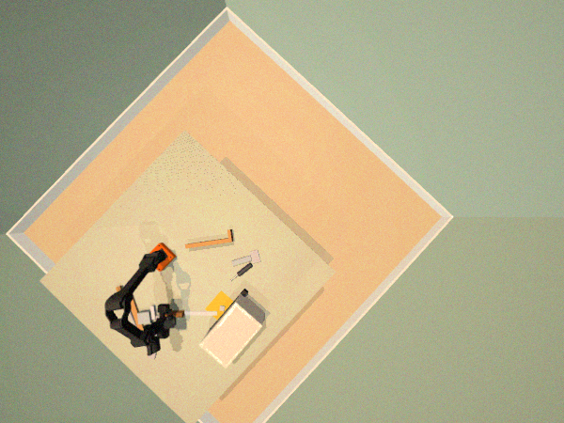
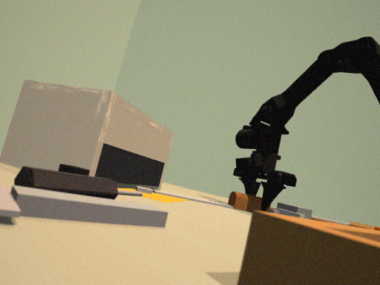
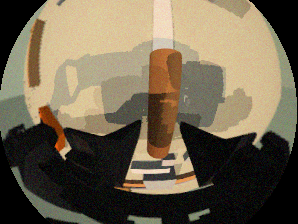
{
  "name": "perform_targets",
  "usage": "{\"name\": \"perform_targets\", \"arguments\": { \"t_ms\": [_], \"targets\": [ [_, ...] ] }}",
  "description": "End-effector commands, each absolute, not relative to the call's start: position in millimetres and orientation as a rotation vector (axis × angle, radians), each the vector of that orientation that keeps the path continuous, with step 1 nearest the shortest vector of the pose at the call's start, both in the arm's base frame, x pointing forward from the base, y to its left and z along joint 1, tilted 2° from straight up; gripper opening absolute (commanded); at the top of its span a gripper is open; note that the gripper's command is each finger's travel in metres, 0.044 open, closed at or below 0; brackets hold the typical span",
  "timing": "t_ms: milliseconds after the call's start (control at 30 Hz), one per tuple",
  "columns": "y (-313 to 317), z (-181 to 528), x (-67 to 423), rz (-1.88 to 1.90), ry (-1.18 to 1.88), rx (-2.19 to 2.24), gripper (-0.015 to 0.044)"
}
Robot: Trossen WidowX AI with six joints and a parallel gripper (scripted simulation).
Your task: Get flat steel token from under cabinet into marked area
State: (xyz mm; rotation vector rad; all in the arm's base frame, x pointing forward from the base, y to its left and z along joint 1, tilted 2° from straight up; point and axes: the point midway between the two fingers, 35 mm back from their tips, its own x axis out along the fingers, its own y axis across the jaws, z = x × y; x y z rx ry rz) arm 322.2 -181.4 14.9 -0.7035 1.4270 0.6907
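A pale cabinet (image 1: 232,334) (image 2: 63,126) stands on the table with a dark gap under it. The yellow marked area (image 1: 218,301) (image 2: 163,197) lies in front of it. A tool with a brown handle (image 1: 178,313) (image 2: 242,201) (image 3: 162,90) and a white shaft lies flat on the table, pointing at the cabinet. A small grey piece (image 1: 222,308) (image 2: 144,189) lies at the shaft's far end on the yellow area; I cannot tell whether it is the token. My gripper (image 1: 172,316) (image 2: 259,199) (image 3: 161,124) is open, its fingers straddling the handle.
An orange L-shaped bar (image 1: 209,242), a grey flat tool (image 1: 246,258) (image 2: 88,209) and a dark short tool (image 1: 243,270) (image 2: 66,183) lie behind the cabinet's front area. An orange stick (image 1: 135,315) lies under the arm. An orange block fills the near foreground.
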Motion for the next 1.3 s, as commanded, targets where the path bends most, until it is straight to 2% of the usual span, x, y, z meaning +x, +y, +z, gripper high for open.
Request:
{"name": "perform_targets", "arguments": {
  "t_ms": [0, 133, 433, 567, 1267],
  "targets": [
    [-180, 12, 321, 0.696, 1.428, -0.702, 0.0270],
    [-181, 14, 322, 0.690, 1.427, -0.704, 0.0165],
    [-181, 14, 322, 0.690, 1.427, -0.704, 0.0105],
    [-181, 14, 322, 0.690, 1.427, -0.704, 0.0000],
    [-158, 15, 341, 0.688, 1.427, -0.693, 0.0000]
  ]
}}
